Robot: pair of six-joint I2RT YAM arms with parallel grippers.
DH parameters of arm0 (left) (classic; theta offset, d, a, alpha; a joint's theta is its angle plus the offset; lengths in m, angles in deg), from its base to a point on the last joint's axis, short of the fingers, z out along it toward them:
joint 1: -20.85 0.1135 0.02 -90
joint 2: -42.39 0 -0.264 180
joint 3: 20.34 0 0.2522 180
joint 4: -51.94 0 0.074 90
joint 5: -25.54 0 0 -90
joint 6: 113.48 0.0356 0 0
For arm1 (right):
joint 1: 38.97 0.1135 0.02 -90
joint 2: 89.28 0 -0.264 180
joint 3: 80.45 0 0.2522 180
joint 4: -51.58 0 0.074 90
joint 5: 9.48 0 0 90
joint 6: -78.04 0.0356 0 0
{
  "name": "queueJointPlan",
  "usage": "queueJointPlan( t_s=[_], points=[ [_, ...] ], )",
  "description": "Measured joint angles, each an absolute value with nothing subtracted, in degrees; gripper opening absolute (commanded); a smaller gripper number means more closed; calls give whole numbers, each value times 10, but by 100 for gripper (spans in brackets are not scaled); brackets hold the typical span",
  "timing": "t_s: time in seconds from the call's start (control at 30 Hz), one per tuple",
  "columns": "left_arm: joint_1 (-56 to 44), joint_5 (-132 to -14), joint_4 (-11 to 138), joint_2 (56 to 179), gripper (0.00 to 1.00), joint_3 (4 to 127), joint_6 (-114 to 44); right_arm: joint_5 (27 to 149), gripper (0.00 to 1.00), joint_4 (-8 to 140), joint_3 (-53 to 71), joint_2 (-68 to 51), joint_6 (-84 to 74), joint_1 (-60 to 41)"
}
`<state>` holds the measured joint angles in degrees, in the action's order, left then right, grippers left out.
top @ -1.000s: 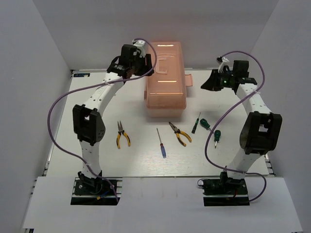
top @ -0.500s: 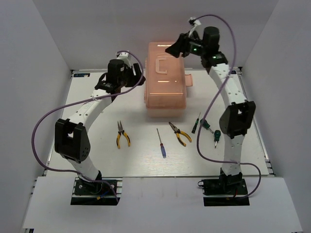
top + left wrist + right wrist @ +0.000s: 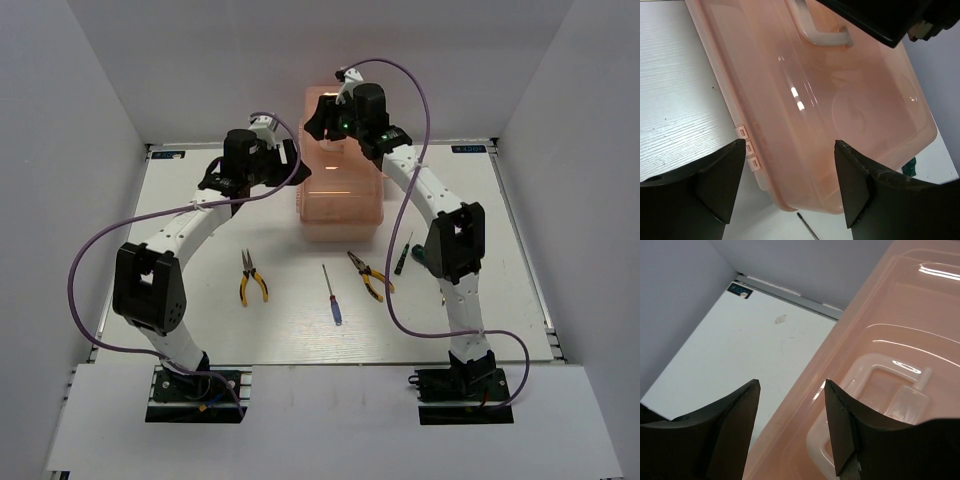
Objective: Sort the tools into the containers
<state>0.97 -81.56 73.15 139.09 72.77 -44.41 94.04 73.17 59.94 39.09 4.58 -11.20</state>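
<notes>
Jaws of left tool and right tool apart, empty, above the closed peach toolbox.

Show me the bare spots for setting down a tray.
Free: the table right of the right arm, out to its edge; also the near strip below the blue-handled screwdriver. Crowded: the row before the toolbox, from the left pliers to the short screwdriver.

White wood-grain table boxed in by plain pale grey walls, evenly lit
</notes>
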Motion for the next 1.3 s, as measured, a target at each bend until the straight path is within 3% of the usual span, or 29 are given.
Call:
queueJointPlan(
  t_s=[0.6,1.3],
  points=[
    [10,-840,721,1429,82,754,-425,773,59,787,581,387,44,-86],
    [13,-849,721,1433,82,761,-407,839,55,812,580,380,218,-106]
  ],
)
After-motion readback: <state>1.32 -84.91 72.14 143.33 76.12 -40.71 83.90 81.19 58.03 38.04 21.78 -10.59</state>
